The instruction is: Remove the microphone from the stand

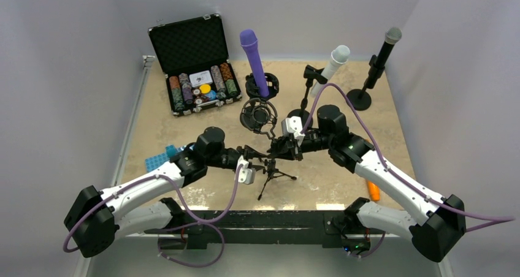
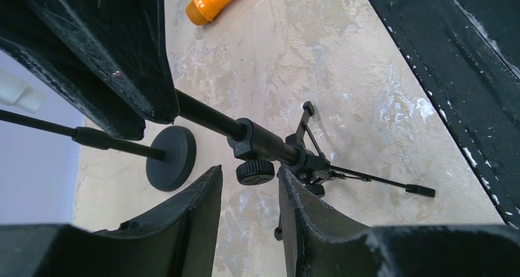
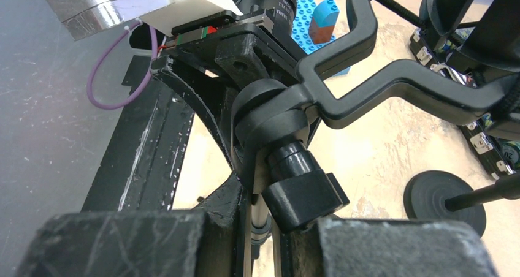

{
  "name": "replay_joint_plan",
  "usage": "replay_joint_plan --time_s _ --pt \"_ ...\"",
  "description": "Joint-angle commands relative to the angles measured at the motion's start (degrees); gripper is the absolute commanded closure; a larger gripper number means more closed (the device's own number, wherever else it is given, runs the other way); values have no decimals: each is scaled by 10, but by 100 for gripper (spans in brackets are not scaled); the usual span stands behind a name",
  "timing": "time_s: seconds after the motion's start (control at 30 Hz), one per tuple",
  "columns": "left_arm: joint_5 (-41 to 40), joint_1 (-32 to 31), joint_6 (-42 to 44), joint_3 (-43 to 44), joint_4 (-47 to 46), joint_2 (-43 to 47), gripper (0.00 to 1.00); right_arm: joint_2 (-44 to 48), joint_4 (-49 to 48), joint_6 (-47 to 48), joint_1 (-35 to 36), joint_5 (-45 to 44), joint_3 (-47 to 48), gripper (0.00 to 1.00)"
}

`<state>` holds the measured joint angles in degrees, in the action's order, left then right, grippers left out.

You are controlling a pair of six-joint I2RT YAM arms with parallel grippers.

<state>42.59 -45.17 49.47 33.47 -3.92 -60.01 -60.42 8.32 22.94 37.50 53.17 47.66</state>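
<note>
Black knob (image 2: 255, 171) on stand (image 2: 202, 117) sits between left gripper (image 2: 248, 182) fingers, unseen overhead

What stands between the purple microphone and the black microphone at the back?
The white microphone, tilted on its stand; the top external view shows it between the purple microphone and black microphone.

From high behind the near edge, we look down over the whole table (image 1: 156, 124). The left wrist view sits close to the tripod stand (image 2: 263, 143), facing low across the tabletop, while the right wrist view presses nearer still against its upper joint (image 3: 276, 114), facing leftward. Both wrist views show a round base (image 2: 171, 158), but not the same one.
</note>
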Motion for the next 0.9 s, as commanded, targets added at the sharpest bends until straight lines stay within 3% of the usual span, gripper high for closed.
replay_joint_plan --time_s 0.0,0.2,0.37,0.43,0.47,0.67,0.8,0.87 --pt "25 -8 -15 17 -34 -11 57 -10 52 40 0 -59 -24 100" --pt "15 -8 -22 21 -43 -31 64 -7 55 44 0 -64 -26 100" --pt "-19 -8 -81 34 -30 -34 86 -5 60 49 0 -63 -25 100" --pt "-48 -7 -158 45 -30 -37 98 -3 62 50 0 -62 -26 100" --pt "-51 -4 -202 53 -20 -37 100 -2 63 51 0 -61 -28 100" --pt "-23 11 -546 47 -10 -8 100 14 64 63 0 -61 -40 100" --pt "6 24 -717 1 -64 1 100 28 56 81 0 -70 -57 100" --pt "15 26 -747 -2 -77 2 100 32 52 86 0 -70 -67 100"
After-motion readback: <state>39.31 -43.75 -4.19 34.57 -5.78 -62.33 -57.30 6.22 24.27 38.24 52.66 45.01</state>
